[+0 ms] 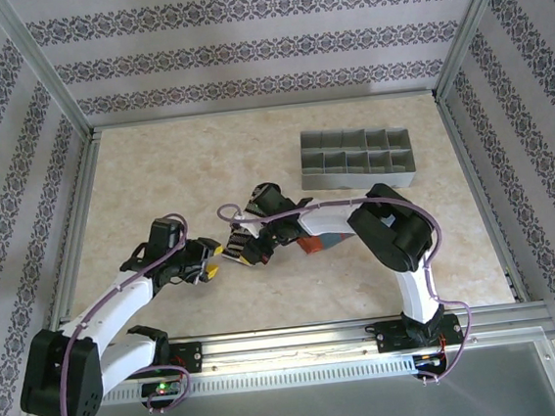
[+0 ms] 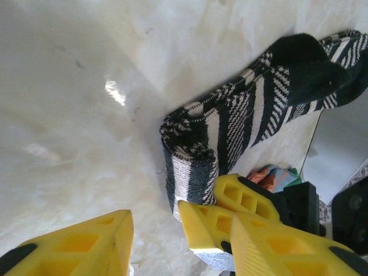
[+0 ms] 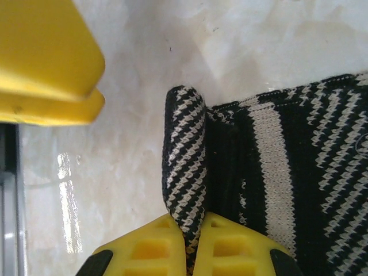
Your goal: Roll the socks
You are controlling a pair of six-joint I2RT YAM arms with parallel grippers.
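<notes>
Near the middle of the table (image 1: 205, 166), the black striped sock (image 2: 253, 109) is laid on the pale surface, with one end turned over into a short roll. That rolled edge is pinched between the yellow fingers of the right gripper (image 3: 190, 236). Its jaws are closed tight on the fabric, as is seen from the right wrist. The rest of the sock is spread out away from the roll, and its solid black patch is seen farther along in the left wrist view.

The left gripper (image 1: 214, 262) is held just beside the roll, facing the right gripper. Its jaws are partly open and nothing is caught between them. One of its fingers (image 3: 46, 57) is seen near the rolled edge but apart from it.

The teal and orange sock (image 1: 325, 245) is lying just beyond the right gripper, partly covered by the right arm in the overhead view. A grey divided tray (image 1: 356, 158) is set close behind the teal and orange sock, toward the far right of the table.
</notes>
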